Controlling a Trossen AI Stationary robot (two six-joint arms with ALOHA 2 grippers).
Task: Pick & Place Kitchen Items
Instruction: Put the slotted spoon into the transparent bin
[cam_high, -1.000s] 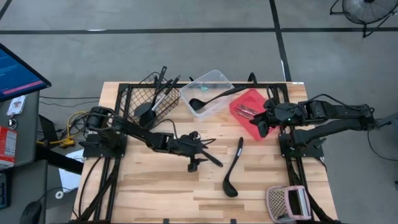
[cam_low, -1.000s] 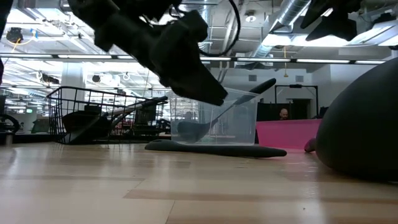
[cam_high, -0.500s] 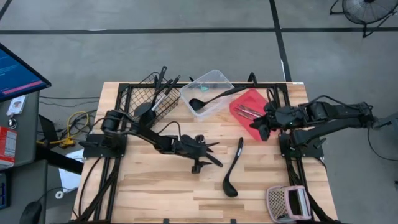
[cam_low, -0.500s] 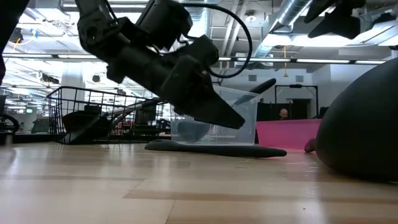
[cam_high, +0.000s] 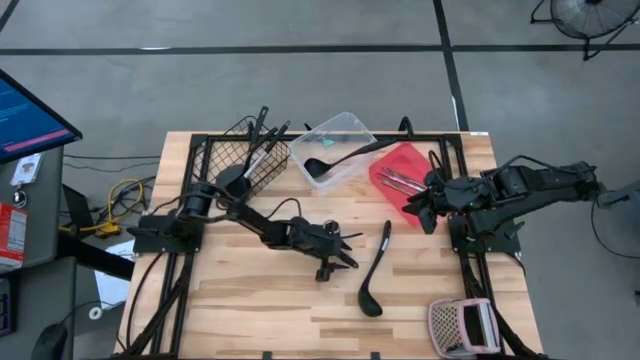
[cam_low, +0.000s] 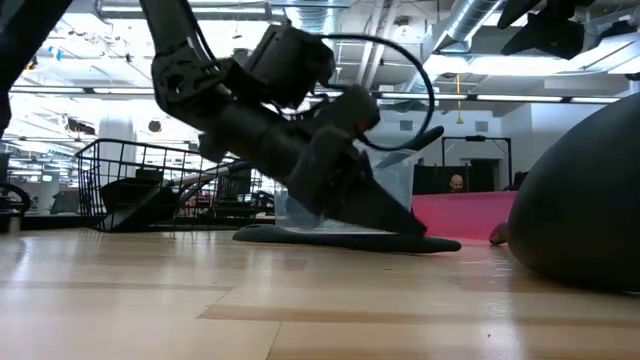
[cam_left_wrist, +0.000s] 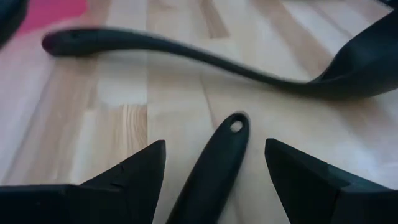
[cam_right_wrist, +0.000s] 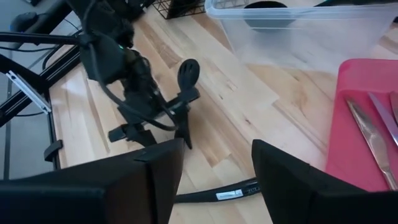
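Note:
A black slotted utensil (cam_low: 270, 236) lies flat on the wooden table. The end of its handle, with a hanging hole (cam_left_wrist: 231, 129), points toward a black ladle (cam_high: 378, 265). My left gripper (cam_left_wrist: 215, 142) is open and low over the table's middle (cam_high: 343, 258). Its two fingers stand on either side of that handle end with a gap on each side. The ladle lies on the table just beyond it, bowl toward the near edge. My right gripper (cam_high: 418, 208) is open and empty, raised beside the near left corner of the red tray (cam_high: 405, 150).
A black wire basket (cam_high: 212, 152) with several utensils stands at the far left. A clear tub (cam_high: 352, 128) holds a black ladle. The red tray holds silver pieces (cam_high: 395, 180). A pinkish-white perforated item (cam_high: 460, 325) lies at the near right corner. A person (cam_low: 456, 183) shows far behind.
My left gripper has gone down and toward the table's right edge, tilted forward, until its fingers reach the table beside the slotted utensil's handle end. The utensil and the ladle have stayed where they were.

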